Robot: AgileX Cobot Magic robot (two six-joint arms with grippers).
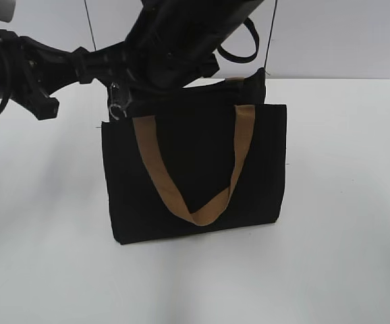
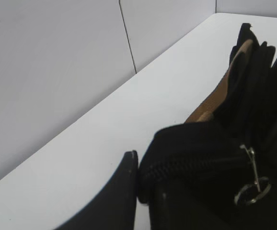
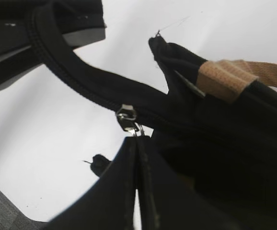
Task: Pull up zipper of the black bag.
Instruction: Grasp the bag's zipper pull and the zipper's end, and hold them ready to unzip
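The black bag (image 1: 181,162) stands upright on the white table, and a tan strap (image 1: 149,162) hangs down its front. The zipper (image 3: 81,88) runs along its top edge, with a silver pull and ring (image 1: 117,108) near the left end. My left gripper (image 2: 145,167) is shut on the bag's fabric at the zipper's end. The pull ring also hangs in the left wrist view (image 2: 251,190). My right gripper (image 3: 138,143) is shut, its tips on the ring just under the silver slider (image 3: 127,117). Both grippers crowd the bag's top left corner in the exterior view.
The white table (image 1: 343,236) stretches around the bag. A pale wall (image 2: 57,62) stands behind it. The second tan strap (image 3: 234,76) lies folded over the bag's far top corner. The left gripper's body (image 3: 14,52) shows at the top left of the right wrist view.
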